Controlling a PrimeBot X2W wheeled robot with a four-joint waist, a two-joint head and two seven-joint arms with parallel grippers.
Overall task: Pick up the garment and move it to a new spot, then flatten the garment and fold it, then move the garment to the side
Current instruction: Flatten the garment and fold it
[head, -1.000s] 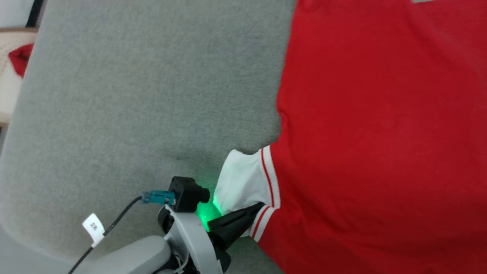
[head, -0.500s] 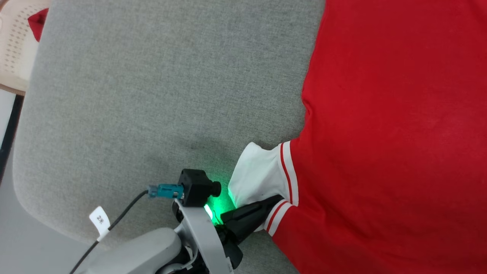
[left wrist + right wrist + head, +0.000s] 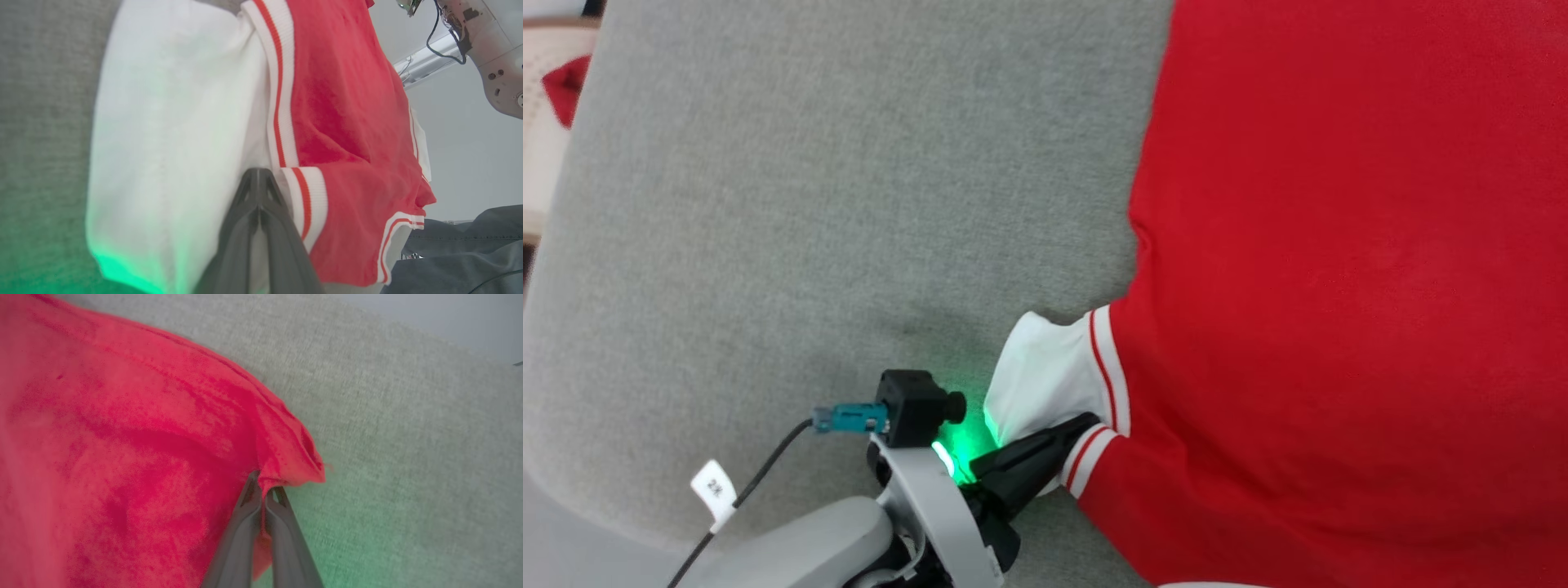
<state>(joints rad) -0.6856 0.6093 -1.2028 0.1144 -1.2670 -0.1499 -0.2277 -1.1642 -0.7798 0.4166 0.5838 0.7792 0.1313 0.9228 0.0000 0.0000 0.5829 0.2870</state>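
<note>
Red shirt (image 3: 1339, 286) lies spread on the grey bench (image 3: 809, 204), plain side up, over on the right of the head view. Left tool (image 3: 258, 175) is pinched tight on it, right where the white sleeve (image 3: 1045, 376) meets the striped trim (image 3: 1104, 367), with a green glow beside it. Right tool (image 3: 263, 486) is clamped narrow on a bunched red edge.

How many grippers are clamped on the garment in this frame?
2. The left gripper pinches the garment where its white sleeve meets the striped trim; the right gripper pinches a red corner.
</note>
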